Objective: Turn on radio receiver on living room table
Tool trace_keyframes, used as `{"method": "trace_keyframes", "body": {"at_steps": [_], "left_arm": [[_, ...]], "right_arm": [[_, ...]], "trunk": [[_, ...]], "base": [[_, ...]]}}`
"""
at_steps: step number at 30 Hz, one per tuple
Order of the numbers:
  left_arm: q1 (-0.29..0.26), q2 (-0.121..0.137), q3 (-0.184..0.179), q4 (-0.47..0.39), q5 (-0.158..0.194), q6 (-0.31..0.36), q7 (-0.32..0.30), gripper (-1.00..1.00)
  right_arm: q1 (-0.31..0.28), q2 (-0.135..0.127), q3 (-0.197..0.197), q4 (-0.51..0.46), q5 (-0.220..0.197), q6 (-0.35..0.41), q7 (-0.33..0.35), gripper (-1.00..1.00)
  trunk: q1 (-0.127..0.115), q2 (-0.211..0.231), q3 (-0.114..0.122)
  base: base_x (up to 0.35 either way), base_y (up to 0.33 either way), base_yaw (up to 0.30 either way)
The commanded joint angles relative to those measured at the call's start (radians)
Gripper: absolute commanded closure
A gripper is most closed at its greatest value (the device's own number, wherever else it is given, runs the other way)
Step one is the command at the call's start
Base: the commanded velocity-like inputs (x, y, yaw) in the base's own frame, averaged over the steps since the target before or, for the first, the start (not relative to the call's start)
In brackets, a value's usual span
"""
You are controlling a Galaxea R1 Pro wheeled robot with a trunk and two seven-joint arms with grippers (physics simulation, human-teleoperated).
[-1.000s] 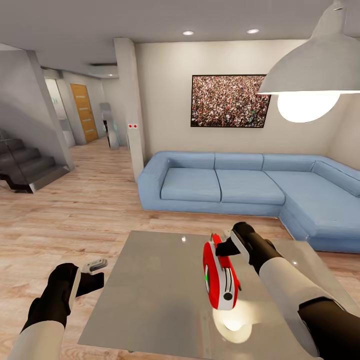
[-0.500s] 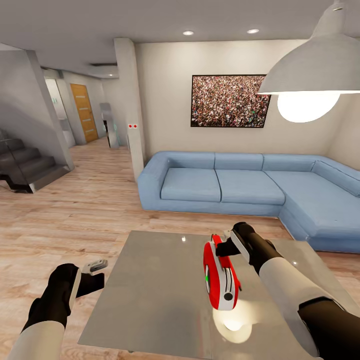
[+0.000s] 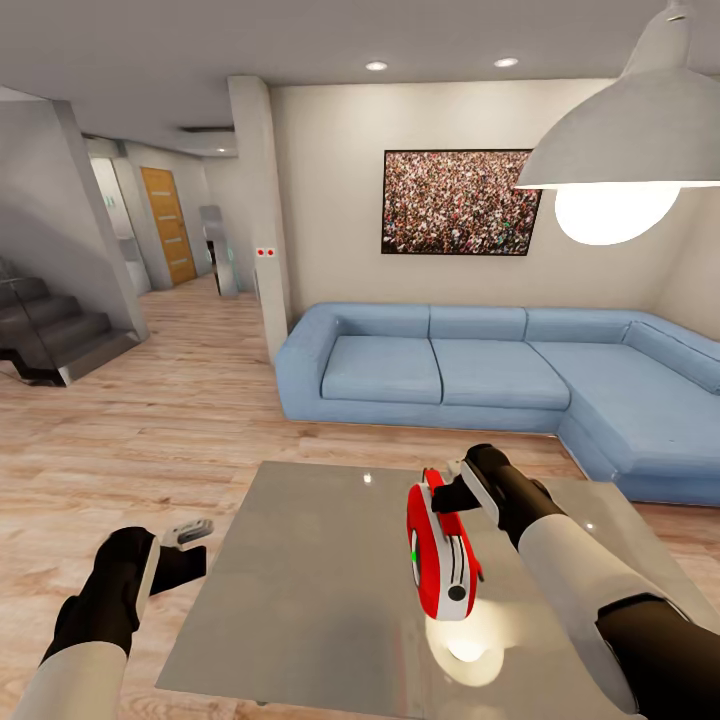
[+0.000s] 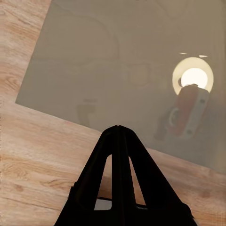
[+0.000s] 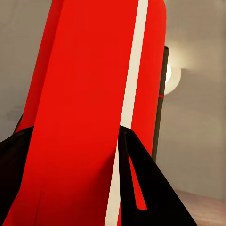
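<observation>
Right claw [image 3: 446,497] grips radio receiver [image 3: 437,555] above table [image 3: 300,580].

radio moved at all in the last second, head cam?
No. The radio receiver sits at the same spot against the table edges and the lamp reflection, clamped in the right pincer.

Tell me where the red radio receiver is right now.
In the head view the radio receiver is lifted above the grey table, right of centre, gripped at its far end by the right gripper, with the blue sofa beyond.
</observation>
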Motion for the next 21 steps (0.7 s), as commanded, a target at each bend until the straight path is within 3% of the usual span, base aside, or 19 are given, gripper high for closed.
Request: {"method": "trace_keyframes", "body": {"at_steps": [1, 3, 7, 8, 9, 12, 14, 21], "left_arm": [[0.0, 0.004, 0.005, 0.0, 0.0, 0.0, 0.0, 1.0], [0.0, 0.02, 0.041, -0.001, -0.002, 0.0, 0.001, 1.0], [0.0, 0.08, 0.162, 0.0, -0.014, -0.004, 0.003, 1.0], [0.0, 0.096, 0.182, 0.002, -0.03, -0.005, 0.002, 1.0], [0.001, 0.111, 0.199, 0.009, -0.068, -0.005, 0.002, 1.0], [0.016, 0.12, 0.213, 0.017, -0.159, -0.005, 0.002, 1.0], [0.024, 0.122, 0.222, 0.02, -0.193, -0.006, 0.001, 1.0], [0.034, 0.117, 0.253, 0.024, -0.215, -0.007, -0.001, 1.0]], "right_arm": [[0.0, 0.0, 0.0, 0.0, -0.001, 0.0, 0.0, 1.0], [0.0, 0.0, 0.0, 0.0, -0.001, 0.0, 0.0, 1.0], [0.0, 0.0, -0.001, 0.0, -0.001, 0.0, -0.001, 1.0], [0.0, 0.0, -0.001, 0.0, -0.001, 0.0, -0.001, 1.0], [0.0, 0.0, -0.001, 0.0, -0.001, 0.0, -0.001, 1.0], [0.0, 0.0, -0.001, 0.0, -0.001, 0.0, -0.001, 1.0], [0.0, 0.0, -0.001, 0.0, -0.002, 0.0, -0.001, 1.0], [0.0, 0.0, -0.002, 0.0, -0.002, 0.0, -0.001, 1.0]], "trunk": [[0.0, 0.0, 0.0], [0.0, 0.0, 0.0], [0.0, 0.0, 0.0], [0.0, 0.0, 0.0], [0.0, 0.0, 0.0], [0.0, 0.0, 0.0], [0.0, 0.0, 0.0], [0.0, 0.0, 0.0]], "base": [[0.0, 0.0, 0.0], [0.0, 0.0, 0.0], [0.0, 0.0, 0.0], [0.0, 0.0, 0.0], [0.0, 0.0, 0.0], [0.0, 0.0, 0.0], [0.0, 0.0, 0.0], [0.0, 0.0, 0.0]]}}
